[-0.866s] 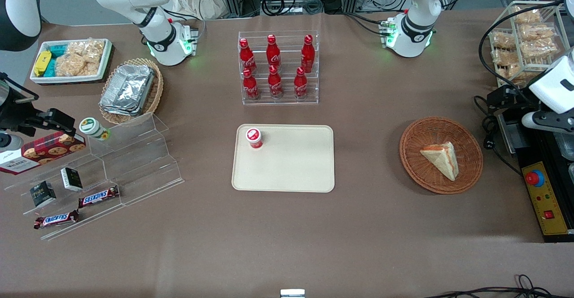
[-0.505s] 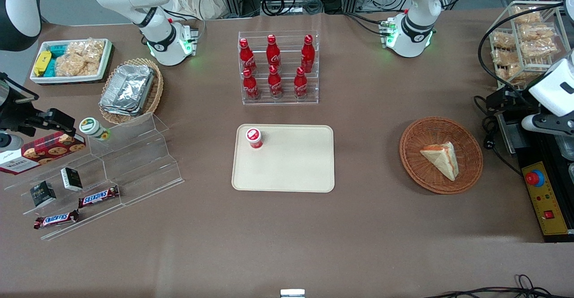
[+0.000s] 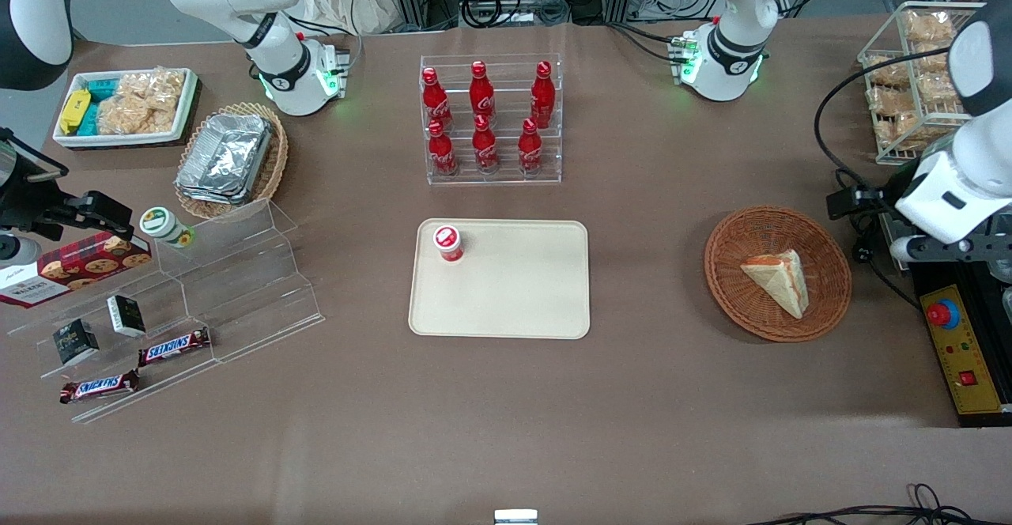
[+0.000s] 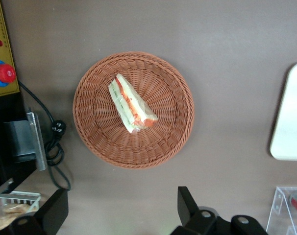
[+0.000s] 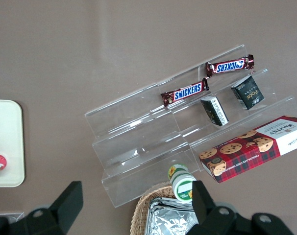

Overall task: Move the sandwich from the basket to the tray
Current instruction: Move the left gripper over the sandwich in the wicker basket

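The sandwich (image 3: 779,279) lies in the round reddish-brown basket (image 3: 727,272) toward the working arm's end of the table. The wrist view shows the sandwich (image 4: 131,104) in the basket (image 4: 173,137) with its red-orange stripe up. The beige tray (image 3: 514,304) lies mid-table, with its edge in the wrist view (image 4: 290,122). A small red-capped bottle (image 3: 448,242) stands on the tray. My left gripper (image 4: 121,215) is open and empty. It hangs high above the table beside the basket (image 3: 941,247), a little farther from the front camera than the sandwich.
A control box with a red button (image 3: 942,314) lies beside the basket, with cables (image 3: 862,252) between them. A wire rack of bagged snacks (image 3: 921,74) stands farther back. A rack of red bottles (image 3: 490,118) stands farther back than the tray. Acrylic steps (image 3: 237,272) are toward the parked arm's end.
The left arm has swung in toward the basket and shows more of itself over the table edge. The sandwich, basket and tray have not moved.
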### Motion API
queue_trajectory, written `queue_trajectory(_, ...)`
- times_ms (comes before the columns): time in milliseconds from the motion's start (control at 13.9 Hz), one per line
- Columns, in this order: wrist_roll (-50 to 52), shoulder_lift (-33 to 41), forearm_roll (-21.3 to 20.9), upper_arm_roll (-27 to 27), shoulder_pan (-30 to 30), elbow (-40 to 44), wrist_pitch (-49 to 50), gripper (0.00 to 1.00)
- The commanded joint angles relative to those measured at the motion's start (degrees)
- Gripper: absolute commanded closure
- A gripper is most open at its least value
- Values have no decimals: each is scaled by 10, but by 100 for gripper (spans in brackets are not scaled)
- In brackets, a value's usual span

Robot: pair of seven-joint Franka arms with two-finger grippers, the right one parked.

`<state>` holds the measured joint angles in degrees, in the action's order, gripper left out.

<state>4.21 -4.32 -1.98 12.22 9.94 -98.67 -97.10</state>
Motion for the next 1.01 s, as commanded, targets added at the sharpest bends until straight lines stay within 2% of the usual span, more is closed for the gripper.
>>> queue_trajectory(0, 46, 48, 7, -4, -2, -100, -84, 0)
queue_trajectory(216, 150, 45, 5, -1, -5, -155, -141, 0)
queue_trajectory(505, 306, 39, 5, 12, -6, -237, -271, 0)
queue_trajectory(938, 396, -14, 1, 8, 6, -259, -333, 0)
